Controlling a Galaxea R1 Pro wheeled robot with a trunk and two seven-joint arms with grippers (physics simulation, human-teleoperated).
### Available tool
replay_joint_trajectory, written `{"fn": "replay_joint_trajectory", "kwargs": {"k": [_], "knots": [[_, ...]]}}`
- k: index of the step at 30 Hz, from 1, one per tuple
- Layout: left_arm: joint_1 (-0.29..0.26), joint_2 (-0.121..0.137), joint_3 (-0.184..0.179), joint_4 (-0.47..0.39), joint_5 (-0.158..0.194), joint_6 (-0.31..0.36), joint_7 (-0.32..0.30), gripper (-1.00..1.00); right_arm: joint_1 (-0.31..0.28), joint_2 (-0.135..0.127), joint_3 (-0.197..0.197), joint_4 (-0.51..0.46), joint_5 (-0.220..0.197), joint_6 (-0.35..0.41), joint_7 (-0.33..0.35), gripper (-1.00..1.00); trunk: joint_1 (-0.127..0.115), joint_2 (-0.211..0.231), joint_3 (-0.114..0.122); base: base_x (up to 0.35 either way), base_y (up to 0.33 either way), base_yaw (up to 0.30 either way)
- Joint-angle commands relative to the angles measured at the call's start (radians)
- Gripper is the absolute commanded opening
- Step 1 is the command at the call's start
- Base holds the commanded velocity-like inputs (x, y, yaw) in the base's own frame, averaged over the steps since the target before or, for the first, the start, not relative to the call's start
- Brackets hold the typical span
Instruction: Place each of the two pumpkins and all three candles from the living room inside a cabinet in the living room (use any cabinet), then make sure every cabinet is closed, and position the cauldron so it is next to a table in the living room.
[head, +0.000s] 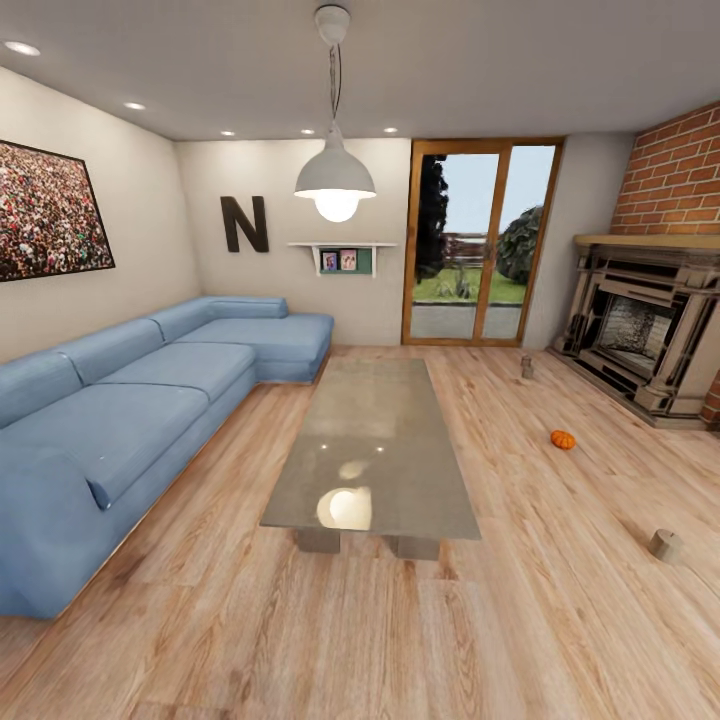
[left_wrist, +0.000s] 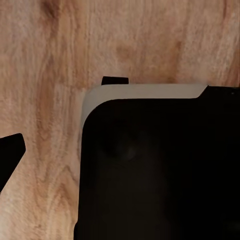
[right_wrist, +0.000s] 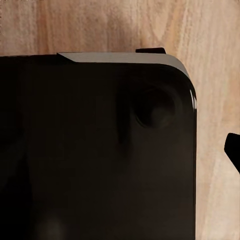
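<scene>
A pumpkin (head: 563, 439) lay on the wood floor (head: 300, 620) right of the grey table (head: 372, 440), near the fireplace (head: 645, 330) (two small cylinders nearby, too small to identify). Neither gripper's state could be told.

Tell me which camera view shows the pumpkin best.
The head view: the small orange pumpkin lies in the open on the wood floor, between the grey table and the fireplace. Both wrist views look down at floorboards and the robot's dark body instead.
</scene>
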Motion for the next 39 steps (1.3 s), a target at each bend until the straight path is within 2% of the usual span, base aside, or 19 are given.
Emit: {"fn": "replay_joint_trajectory", "kwargs": {"k": [1,4,7,11,12,14,17,19,22,24,39], "knots": [[0.0,0.0,-0.001,-0.009,0.006,-0.002,0.0,1.0,-0.001,0.0,0.001,0.0,-0.003,-0.004,0.0,1.0,0.0,0.0,-0.001,0.0,0.0,0.0],[0.0,0.001,-0.002,-0.028,0.005,-0.007,0.0,1.0,-0.001,0.005,0.0,-0.002,-0.006,-0.006,0.002,1.0,0.0,0.0,-0.001,0.0,0.0,0.0],[0.0,0.001,-0.004,-0.037,0.002,-0.041,0.0,1.0,-0.001,0.026,0.0,-0.018,-0.008,-0.031,0.003,1.0,0.0,0.0,-0.001,0.0,0.0,0.0],[0.0,0.001,-0.001,-0.039,0.004,-0.076,0.0,1.0,-0.001,0.035,-0.001,-0.033,-0.008,-0.087,0.005,1.0,0.0,0.0,-0.001,0.0,0.0,0.0],[0.0,0.001,0.003,-0.04,0.006,-0.08,0.0,1.0,-0.001,0.036,-0.001,-0.033,-0.008,-0.133,0.006,1.0,0.0,0.0,-0.001,0.0,0.0,0.0],[0.0,0.001,0.005,-0.04,0.009,-0.084,0.0,1.0,-0.001,0.037,-0.003,-0.032,-0.009,-0.177,0.005,1.0,0.0,0.0,-0.001,0.0,0.0,-0.092],[0.0,-0.001,0.008,-0.04,0.01,-0.09,0.0,1.0,-0.001,0.037,-0.005,-0.033,-0.017,-0.201,0.005,1.0,0.0,0.0,-0.001,0.0,0.0,-0.198],[0.0,-0.003,0.006,-0.04,0.01,-0.096,0.0,1.0,-0.001,0.037,-0.004,-0.032,-0.036,-0.208,0.005,1.0,0.0,0.0,-0.001,0.0,0.0,-0.25],[0.0,-0.001,0.008,-0.039,0.012,-0.121,0.0,1.0,-0.001,0.037,-0.004,-0.033,-0.094,-0.217,0.006,1.0,0.0,0.0,-0.001,0.0,0.0,-0.268],[0.0,0.0,0.008,-0.039,0.013,-0.129,0.0,1.0,-0.001,0.037,-0.003,-0.033,-0.11,-0.218,0.006,1.0,0.0,0.0,-0.001,0.0,0.0,-0.274],[0.0,0.001,0.009,-0.035,0.015,-0.136,0.0,1.0,-0.001,0.037,-0.006,-0.033,-0.123,-0.218,0.002,1.0,0.0,0.0,-0.001,0.0,0.0,-0.278]]}}
